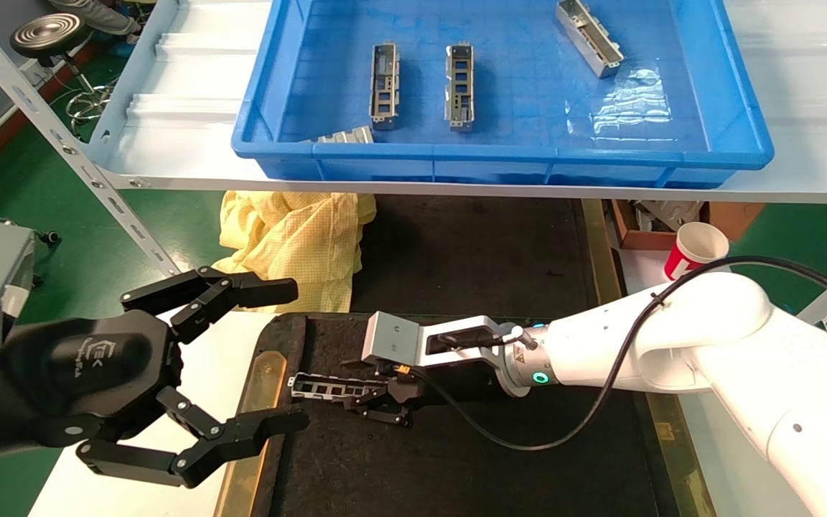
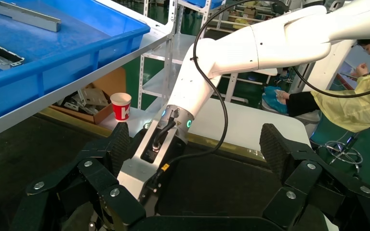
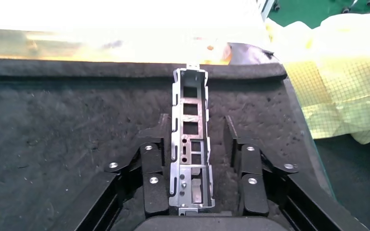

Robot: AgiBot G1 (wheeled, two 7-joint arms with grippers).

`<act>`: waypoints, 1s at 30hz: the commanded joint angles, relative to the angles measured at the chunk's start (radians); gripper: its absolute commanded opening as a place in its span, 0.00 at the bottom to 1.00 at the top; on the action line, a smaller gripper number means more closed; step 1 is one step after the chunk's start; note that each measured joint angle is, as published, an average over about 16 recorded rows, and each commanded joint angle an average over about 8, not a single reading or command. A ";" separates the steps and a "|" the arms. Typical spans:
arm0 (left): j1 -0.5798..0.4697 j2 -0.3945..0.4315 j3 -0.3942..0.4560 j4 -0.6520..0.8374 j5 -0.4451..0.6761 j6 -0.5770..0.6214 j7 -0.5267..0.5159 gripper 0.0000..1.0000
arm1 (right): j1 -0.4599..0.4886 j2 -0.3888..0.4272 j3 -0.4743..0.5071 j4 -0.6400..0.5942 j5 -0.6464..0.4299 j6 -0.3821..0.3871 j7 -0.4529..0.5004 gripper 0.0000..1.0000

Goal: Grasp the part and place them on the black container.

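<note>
A silver-grey part (image 1: 320,388) lies flat on the black container (image 1: 456,459), near its left brass-coloured strip. My right gripper (image 1: 367,402) sits low on the felt, its open jaws either side of the part. In the right wrist view the part (image 3: 191,144) lies between the fingers (image 3: 154,159); one finger is against it and the other stands clear of it. My left gripper (image 1: 297,355) is open and empty, hovering over the tray's left edge. Several more parts (image 1: 385,86) lie in the blue crate (image 1: 500,154) on the shelf.
A yellow cloth (image 1: 298,237) lies behind the tray under the shelf. A red paper cup (image 1: 693,248) and a cardboard box (image 1: 672,215) stand at the right. A slanted shelf post (image 1: 97,179) runs down the left. A person in yellow (image 2: 361,91) sits beyond the table.
</note>
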 commanded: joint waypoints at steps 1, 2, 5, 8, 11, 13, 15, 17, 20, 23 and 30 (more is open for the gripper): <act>0.000 0.000 0.000 0.000 0.000 0.000 0.000 1.00 | 0.003 0.001 0.001 -0.008 0.013 -0.013 -0.010 1.00; 0.000 0.000 0.000 0.000 0.000 0.000 0.000 1.00 | 0.007 0.004 0.004 -0.016 0.019 -0.023 -0.016 1.00; 0.000 0.000 0.000 0.000 0.000 0.000 0.000 1.00 | 0.016 0.010 0.011 -0.038 0.037 -0.049 -0.031 1.00; 0.000 0.000 0.000 0.000 0.000 0.000 0.000 1.00 | 0.023 0.018 0.017 -0.062 0.052 -0.071 -0.035 1.00; 0.000 0.000 0.000 0.000 0.000 0.000 0.000 1.00 | 0.027 0.023 0.020 -0.074 0.059 -0.080 -0.035 1.00; 0.000 0.000 0.000 0.000 0.000 0.000 0.000 1.00 | 0.028 0.024 0.021 -0.076 0.061 -0.082 -0.035 1.00; 0.000 0.000 0.000 0.000 0.000 0.000 0.000 1.00 | 0.027 0.021 0.021 -0.071 0.059 -0.079 -0.035 1.00; 0.000 0.000 0.000 0.000 0.000 0.000 0.000 1.00 | 0.025 0.021 0.022 -0.066 0.058 -0.077 -0.034 1.00; 0.000 0.000 0.000 0.000 0.000 0.000 0.000 1.00 | 0.019 0.027 0.028 -0.055 0.057 -0.077 -0.030 1.00; 0.000 0.000 0.000 0.000 0.000 0.000 0.000 1.00 | 0.006 0.045 0.052 -0.031 0.060 -0.085 -0.017 1.00; 0.000 0.000 0.000 0.000 0.000 0.000 0.000 1.00 | -0.052 0.123 0.153 0.072 0.069 -0.121 0.040 1.00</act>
